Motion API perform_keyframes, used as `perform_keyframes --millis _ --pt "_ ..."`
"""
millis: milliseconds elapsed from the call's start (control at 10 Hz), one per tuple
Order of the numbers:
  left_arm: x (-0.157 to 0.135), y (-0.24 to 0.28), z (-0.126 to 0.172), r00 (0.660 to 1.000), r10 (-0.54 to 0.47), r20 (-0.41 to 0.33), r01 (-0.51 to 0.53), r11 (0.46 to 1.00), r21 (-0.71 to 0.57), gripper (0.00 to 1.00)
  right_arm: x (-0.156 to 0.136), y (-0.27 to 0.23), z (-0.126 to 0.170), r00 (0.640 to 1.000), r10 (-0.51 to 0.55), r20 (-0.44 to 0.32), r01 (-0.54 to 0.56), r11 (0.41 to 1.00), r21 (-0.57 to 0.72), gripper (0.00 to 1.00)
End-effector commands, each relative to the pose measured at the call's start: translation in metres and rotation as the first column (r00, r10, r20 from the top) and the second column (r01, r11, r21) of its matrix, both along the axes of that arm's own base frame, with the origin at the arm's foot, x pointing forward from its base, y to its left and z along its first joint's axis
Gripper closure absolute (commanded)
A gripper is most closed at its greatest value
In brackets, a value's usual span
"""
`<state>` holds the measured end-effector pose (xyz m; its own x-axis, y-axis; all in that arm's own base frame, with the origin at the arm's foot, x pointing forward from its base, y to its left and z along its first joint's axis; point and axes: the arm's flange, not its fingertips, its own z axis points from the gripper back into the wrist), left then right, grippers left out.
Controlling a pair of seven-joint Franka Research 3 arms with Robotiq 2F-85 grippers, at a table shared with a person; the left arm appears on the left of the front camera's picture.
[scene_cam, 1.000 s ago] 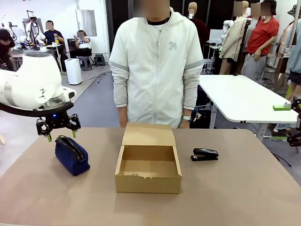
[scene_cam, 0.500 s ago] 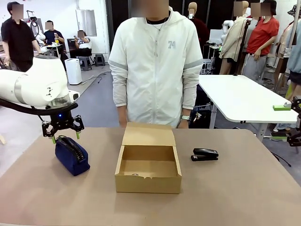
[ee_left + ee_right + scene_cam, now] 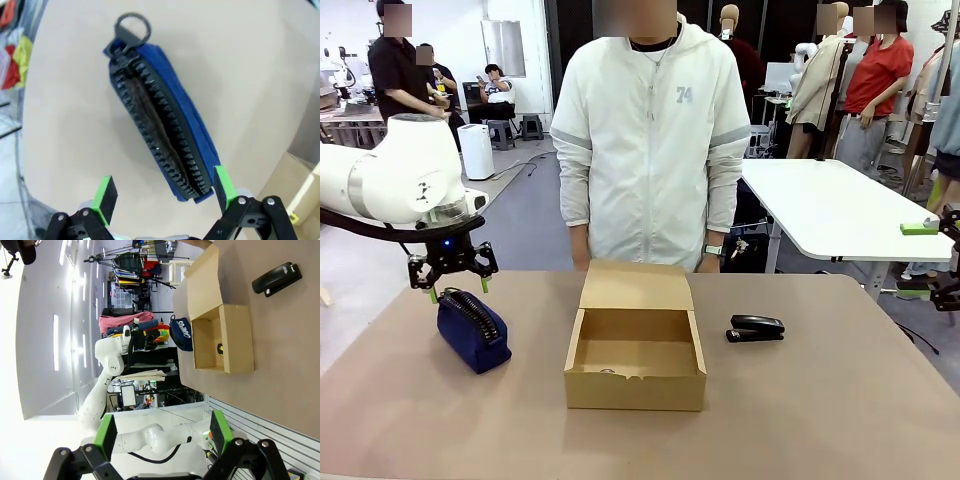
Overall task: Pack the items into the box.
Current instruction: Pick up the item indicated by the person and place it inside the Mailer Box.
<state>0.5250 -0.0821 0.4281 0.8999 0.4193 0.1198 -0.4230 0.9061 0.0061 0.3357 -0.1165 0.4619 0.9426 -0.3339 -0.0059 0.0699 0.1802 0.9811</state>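
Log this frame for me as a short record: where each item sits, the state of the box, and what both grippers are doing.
left gripper: open, poised over the navy pouch, holding nothing
right gripper: open, empty, well away from the items
navy pouch: on the table, left of the box, zip facing up
stapler: black, on the table right of the box
box: cardboard, flap lid open toward the far side, neither item inside
person: standing at the far side behind the box
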Motion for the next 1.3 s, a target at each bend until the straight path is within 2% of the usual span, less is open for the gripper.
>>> perform_keyframes --millis 0,100,200,300,400,500,600,700,800,900,1000,1200 --pt "0.006 0.001 -0.002 0.989 0.137 -0.064 -0.140 0.989 -0.041 0.00 0.000 -0.002 0.004 1.000 0.011 -0.002 -0.011 1.000 0.000 0.00" --pt "0.008 0.004 -0.004 0.967 0.238 -0.091 -0.243 0.969 -0.048 0.00 0.000 -0.002 0.004 1.000 0.011 -0.002 -0.011 1.000 0.000 0.00" --pt "0.011 0.005 -0.007 0.874 0.478 -0.086 -0.482 0.876 -0.032 0.00 0.000 -0.002 0.004 1.000 0.011 -0.002 -0.011 1.000 0.000 0.00" --pt "0.009 0.001 -0.010 0.849 0.516 -0.112 -0.525 0.848 -0.077 0.00 0.000 -0.002 0.004 1.000 0.011 -0.002 -0.011 1.000 0.000 0.00" --pt "0.012 -0.003 -0.014 0.835 0.540 -0.106 -0.550 0.827 -0.120 0.00 0.000 -0.002 0.004 1.000 0.011 -0.002 -0.011 1.000 0.000 0.00" --pt "0.016 -0.002 -0.017 0.832 0.543 -0.109 -0.554 0.824 -0.123 0.00 0.000 -0.002 0.004 1.000 0.011 -0.002 -0.011 1.000 0.000 0.00" --pt "0.022 -0.002 -0.022 0.844 0.529 -0.086 -0.536 0.836 -0.116 0.00 0.000 -0.002 0.004 1.000 0.011 -0.002 -0.011 1.000 0.000 0.00" --pt "0.028 -0.003 -0.030 0.881 0.473 0.005 -0.469 0.875 -0.122 0.00 0.000 -0.002 0.004 1.000 0.011 -0.002 -0.011 1.000 0.000 0.00" --pt "0.032 -0.003 -0.038 0.890 0.455 0.024 -0.450 0.885 -0.117 0.00 0.000 -0.002 0.004 1.000 0.011 -0.002 -0.011 1.000 0.000 0.00" --pt "0.034 0.000 -0.047 0.895 0.446 0.022 -0.440 0.890 -0.123 0.00 0.000 -0.002 0.004 1.000 0.011 -0.002 -0.011 1.000 0.000 0.00" --pt "0.036 0.002 -0.060 0.905 0.425 -0.008 -0.423 0.897 -0.132 0.00 0.000 -0.002 0.004 1.000 0.011 -0.002 -0.011 1.000 0.000 0.00" --pt "0.039 0.007 -0.082 0.900 0.429 -0.073 -0.435 0.895 -0.100 0.00 0.000 -0.002 0.004 1.000 0.011 -0.002 -0.011 1.000 0.000 0.00"
